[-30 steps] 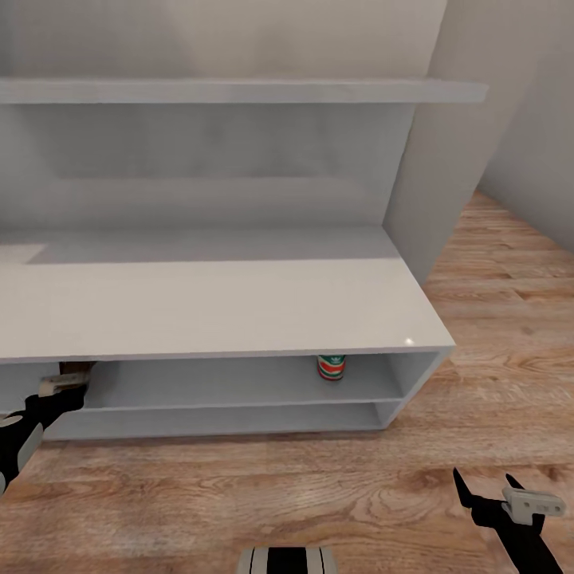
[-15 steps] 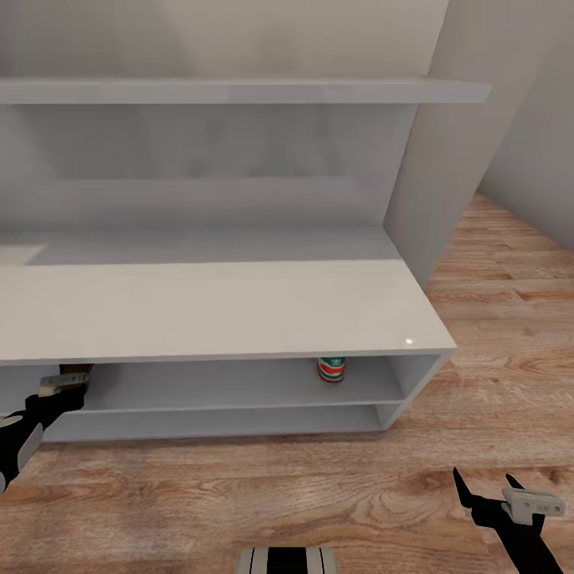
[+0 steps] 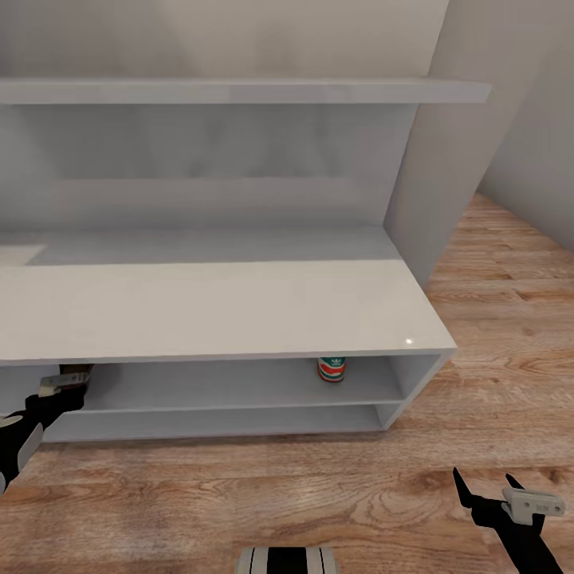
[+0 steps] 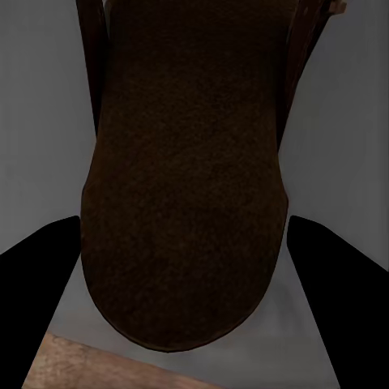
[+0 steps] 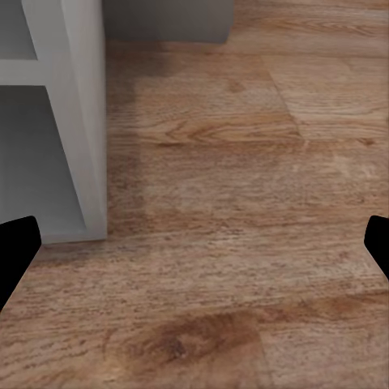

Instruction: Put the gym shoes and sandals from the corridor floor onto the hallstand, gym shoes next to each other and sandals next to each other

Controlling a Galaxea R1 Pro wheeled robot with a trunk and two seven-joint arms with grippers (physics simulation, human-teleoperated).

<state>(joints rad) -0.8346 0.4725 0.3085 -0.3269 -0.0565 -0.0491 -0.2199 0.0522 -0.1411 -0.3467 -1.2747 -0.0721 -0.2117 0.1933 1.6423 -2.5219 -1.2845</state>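
The light-grey hallstand (image 3: 223, 307) stands against the wall on the wood corridor floor (image 3: 263, 486). One gym shoe (image 3: 332, 368) sits in its upper shelf compartment, toward the right end, heel facing me. At the left end of that compartment my left gripper (image 3: 64, 384) holds a dark brown sandal (image 3: 77, 368). In the left wrist view the sandal (image 4: 186, 178) lies between the two fingers (image 4: 36, 275) over the grey shelf, and the left gripper (image 4: 185, 219) is shut on it. My right gripper (image 3: 486, 488) hangs open over the floor at the lower right.
A thin floating wall shelf (image 3: 239, 90) runs above the hallstand. A grey wall corner (image 3: 446, 175) juts out at the right. The hallstand's right end panel (image 5: 77, 121) and bare floor (image 5: 243, 243) lie between the open right gripper's (image 5: 194, 243) fingertips.
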